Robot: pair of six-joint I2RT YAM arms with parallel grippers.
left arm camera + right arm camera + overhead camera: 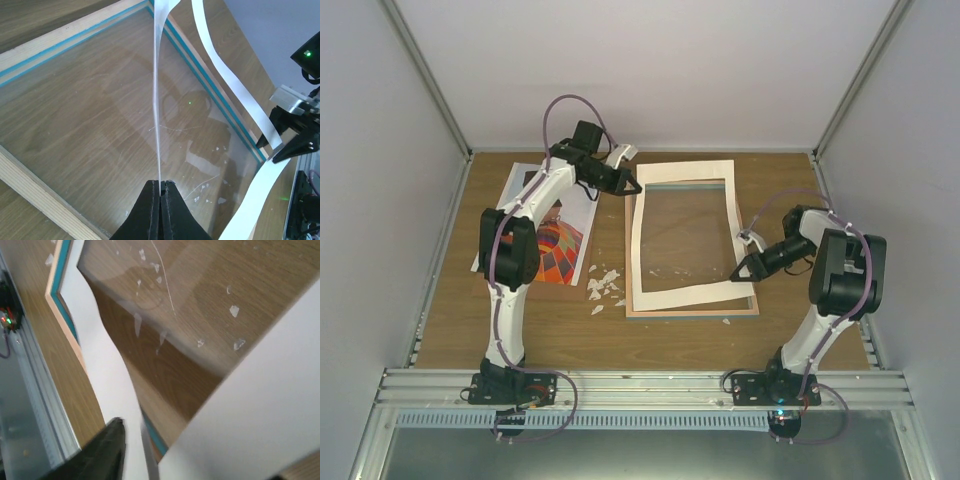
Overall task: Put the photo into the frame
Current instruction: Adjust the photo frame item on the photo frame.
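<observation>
The left gripper (160, 186) is clamped tight on a cream mat sheet (682, 170), its 2 black fingers pressed together with the paper's thin edge standing straight up out of the pinch. In its wrist view that sheet rises as a near-vertical sliver in front of the fingers. Right under the hand lies the frame (690, 313), flat on the table (520, 330) with its teal edge and pale wood rim showing, and the wood grain visible through its glass (100, 115). The mat is buckled and wavy over the frame instead of lying flat, and its opening sits askew to the frame's.

Across the frame from that hand, the right gripper (738, 274) sits at the opposite long strip of the mat, down near the corner closer to the arm bases. Its jaws stand parted with the strip passing between them, not squeezed onto it.

The photo (560, 250) is on the other side of the left hand, away from the frame and back toward that arm's base, flat on the table and partly hidden under the arm. Its orange-red balloon shows. It is not in the frame. A few white scraps (603, 285) lie on the wood between the photo and the frame.
</observation>
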